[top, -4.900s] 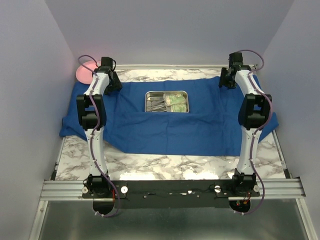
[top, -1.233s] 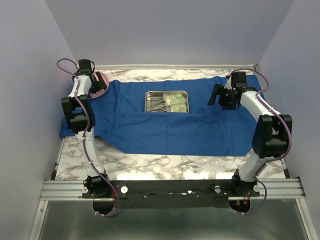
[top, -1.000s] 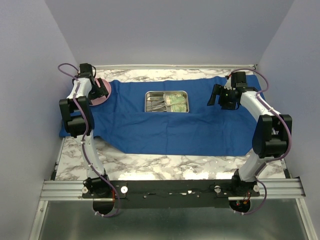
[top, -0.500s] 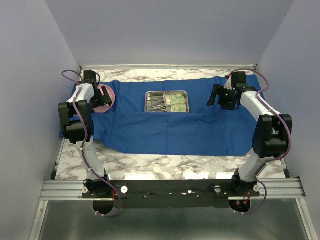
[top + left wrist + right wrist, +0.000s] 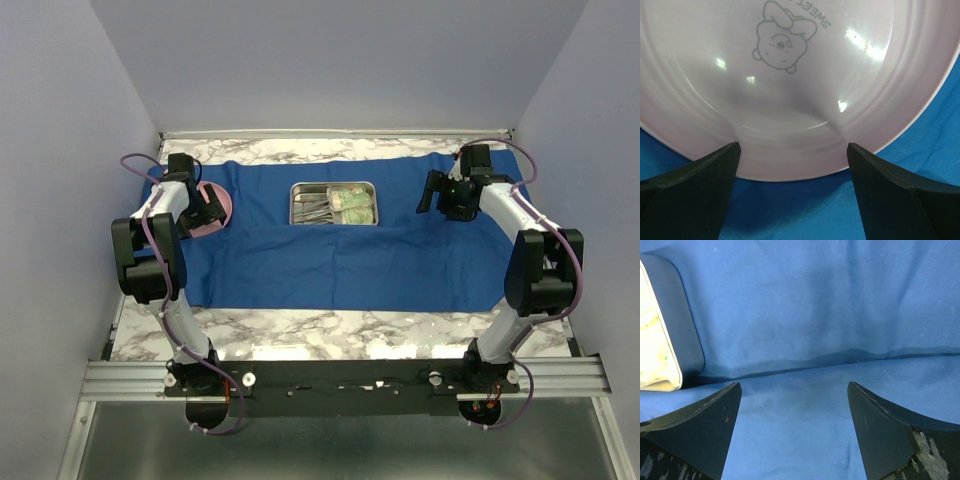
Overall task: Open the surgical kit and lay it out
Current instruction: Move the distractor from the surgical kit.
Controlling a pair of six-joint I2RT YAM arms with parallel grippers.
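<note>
Since the earlier frames, a pink plate (image 5: 214, 204) is being brought from the far left corner of the desk (image 5: 330, 335) onto the left part of the cloth (image 5: 330, 262), travelling with the left fingers (image 5: 692, 197). Those fingers are being kept spread wide, straddling the plate's near rim. Whether the rim is being touched cannot be told, and nothing is being clenched. The right fingers (image 5: 690, 432) are likewise being held released, hovering over bare cloth just right of the tray (image 5: 334, 185). The cloth is lying unfolded across the desk, with the tray sitting on it at the centre back, and the packets (image 5: 352, 203) and instruments (image 5: 314, 208) resting inside. The unwrapping is judged done; the plate is probably being placed to receive the contents, none of which is being lifted yet.
</note>
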